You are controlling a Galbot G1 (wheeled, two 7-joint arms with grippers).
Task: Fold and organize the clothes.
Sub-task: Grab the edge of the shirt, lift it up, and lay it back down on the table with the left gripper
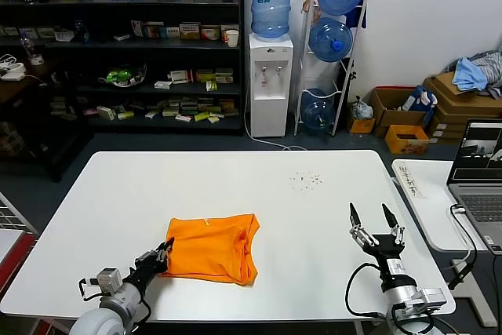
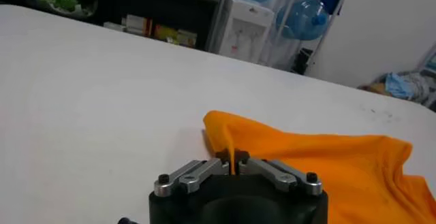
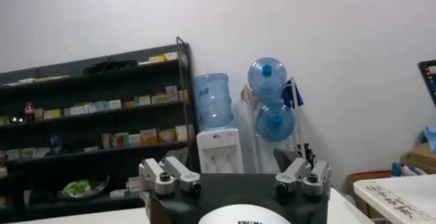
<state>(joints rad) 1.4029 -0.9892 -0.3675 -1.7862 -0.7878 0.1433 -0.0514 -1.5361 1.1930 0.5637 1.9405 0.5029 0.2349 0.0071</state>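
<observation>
The orange T-shirt (image 1: 213, 247) lies folded into a rough rectangle on the white table (image 1: 235, 186), near the front, left of centre. My left gripper (image 1: 165, 253) is at the shirt's near-left corner, shut on a pinch of the orange fabric (image 2: 233, 154). The shirt (image 2: 327, 164) spreads away from the jaws in the left wrist view. My right gripper (image 1: 376, 218) stands at the front right of the table, fingers pointing up and spread open, holding nothing. In the right wrist view its fingers (image 3: 297, 160) point at the room, far from the shirt.
A laptop (image 1: 478, 170) sits on a side desk to the right. Dark specks (image 1: 306, 180) mark the table's far right part. Shelves (image 1: 118, 45), a water dispenser (image 1: 271, 76) and cardboard boxes (image 1: 439, 103) stand behind the table.
</observation>
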